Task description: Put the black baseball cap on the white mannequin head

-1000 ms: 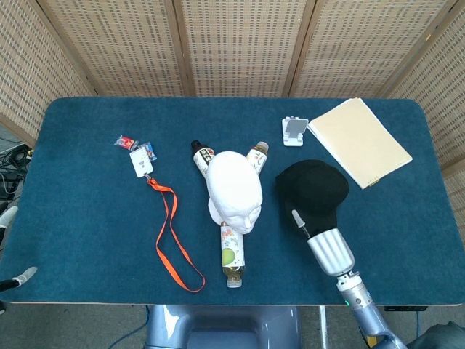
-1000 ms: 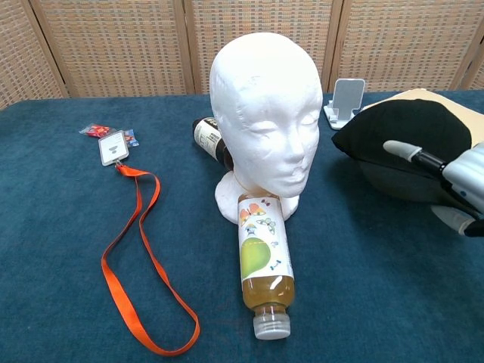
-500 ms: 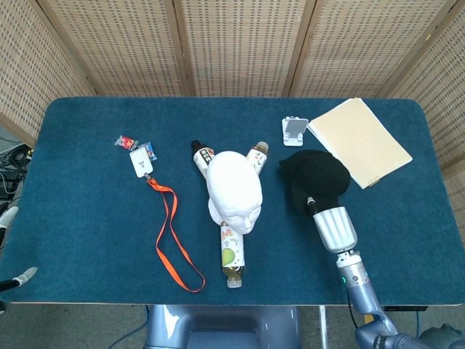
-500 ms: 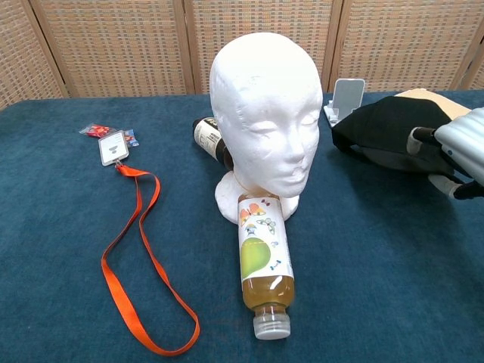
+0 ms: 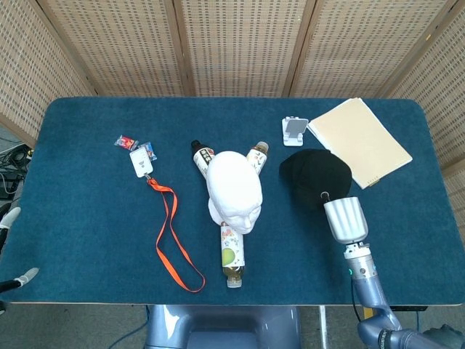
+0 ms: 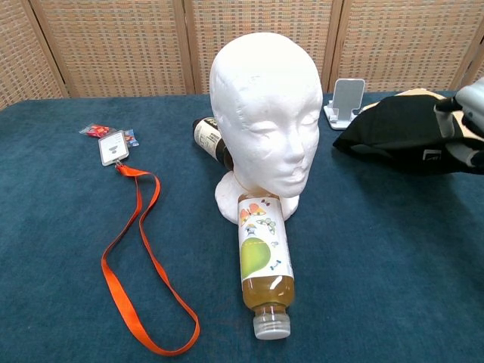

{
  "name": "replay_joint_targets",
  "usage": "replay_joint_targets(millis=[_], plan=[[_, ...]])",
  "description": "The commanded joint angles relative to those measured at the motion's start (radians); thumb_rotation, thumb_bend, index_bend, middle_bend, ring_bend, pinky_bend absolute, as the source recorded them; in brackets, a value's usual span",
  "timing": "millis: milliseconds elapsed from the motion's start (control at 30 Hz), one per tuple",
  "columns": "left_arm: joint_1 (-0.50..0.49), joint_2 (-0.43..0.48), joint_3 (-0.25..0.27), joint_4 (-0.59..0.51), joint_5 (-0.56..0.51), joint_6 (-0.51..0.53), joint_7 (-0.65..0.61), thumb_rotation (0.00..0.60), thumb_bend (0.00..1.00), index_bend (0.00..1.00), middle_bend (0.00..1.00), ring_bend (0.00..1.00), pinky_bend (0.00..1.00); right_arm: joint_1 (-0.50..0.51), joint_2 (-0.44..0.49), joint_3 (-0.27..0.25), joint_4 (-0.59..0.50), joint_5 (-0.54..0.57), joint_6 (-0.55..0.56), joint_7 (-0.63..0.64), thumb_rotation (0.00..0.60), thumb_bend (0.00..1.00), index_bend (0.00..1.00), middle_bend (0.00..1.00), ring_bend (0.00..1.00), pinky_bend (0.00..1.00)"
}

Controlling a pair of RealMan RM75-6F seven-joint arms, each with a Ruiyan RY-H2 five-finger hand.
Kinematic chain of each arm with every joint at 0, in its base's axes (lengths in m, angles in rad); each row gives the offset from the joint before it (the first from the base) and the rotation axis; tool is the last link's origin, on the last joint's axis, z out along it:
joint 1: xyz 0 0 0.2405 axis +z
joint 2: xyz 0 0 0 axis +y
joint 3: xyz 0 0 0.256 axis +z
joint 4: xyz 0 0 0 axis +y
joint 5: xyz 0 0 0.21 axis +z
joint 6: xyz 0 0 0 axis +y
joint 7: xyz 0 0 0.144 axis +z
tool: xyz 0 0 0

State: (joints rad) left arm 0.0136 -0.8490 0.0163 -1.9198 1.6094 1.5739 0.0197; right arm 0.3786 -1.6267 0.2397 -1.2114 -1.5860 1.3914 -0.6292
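The white mannequin head (image 5: 234, 190) stands upright at the table's middle, its face (image 6: 276, 144) turned toward me. The black baseball cap (image 5: 316, 177) is to its right, raised off the cloth in the chest view (image 6: 397, 134). My right hand (image 6: 463, 127) grips the cap's near side and shows in front of it in the head view, along with the silver wrist (image 5: 344, 219). At the far left edge, just two fingertips (image 5: 26, 275) of my left hand show, spread apart with nothing between them.
A juice bottle (image 5: 232, 256) lies in front of the mannequin base, and two more bottles (image 5: 200, 154) lie behind it. An orange lanyard (image 5: 171, 240) with a badge lies to the left. A phone stand (image 5: 294, 131) and a tan notebook (image 5: 360, 142) sit at the back right.
My right hand has carried the cap up and away from me, toward the back right. The wrist has swung right. The left hand's fingertips have barely shifted.
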Motion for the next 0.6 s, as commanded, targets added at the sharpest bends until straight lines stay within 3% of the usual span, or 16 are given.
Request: replay_joint_targets(millis=[33,133,233,333,467,600], plan=[[0.000,0.000,0.000,0.000,0.001,0.000,-0.002,0.600,0.00,0.00,0.00,0.00,0.00,0.024,0.023,0.032,0.007,-0.013,0.031,0.026,0.600,0.62,0.95,1.00,1.00,1.00],[0.000,0.001,0.002,0.000,0.003,-0.001,-0.004,0.600,0.00,0.00,0.00,0.00,0.00,0.062,0.043,0.085,0.023,-0.018,0.059,0.015,0.600,0.63,0.95,1.00,1.00,1.00],[0.001,0.002,0.003,0.001,0.006,0.002,-0.008,0.600,0.00,0.00,0.00,0.00,0.00,0.108,0.060,0.176,-0.005,0.053,0.043,0.002,0.600,0.63,0.95,1.00,1.00,1.00],[0.004,0.004,0.003,0.003,0.006,0.007,-0.014,0.600,0.00,0.00,0.00,0.00,0.00,0.140,0.080,0.230,-0.030,0.097,0.033,-0.029,0.600,0.63,0.95,1.00,1.00,1.00],[0.005,0.008,0.003,0.006,0.003,0.009,-0.026,0.600,0.00,0.00,0.00,0.00,0.00,0.170,0.114,0.278,-0.086,0.133,0.037,-0.070,0.600,0.63,0.95,1.00,1.00,1.00],[0.004,0.012,0.001,0.008,0.000,0.010,-0.039,0.600,0.00,0.00,0.00,0.00,0.00,0.183,0.151,0.288,-0.143,0.117,0.058,-0.094,0.600,0.64,0.94,1.00,1.00,1.00]])
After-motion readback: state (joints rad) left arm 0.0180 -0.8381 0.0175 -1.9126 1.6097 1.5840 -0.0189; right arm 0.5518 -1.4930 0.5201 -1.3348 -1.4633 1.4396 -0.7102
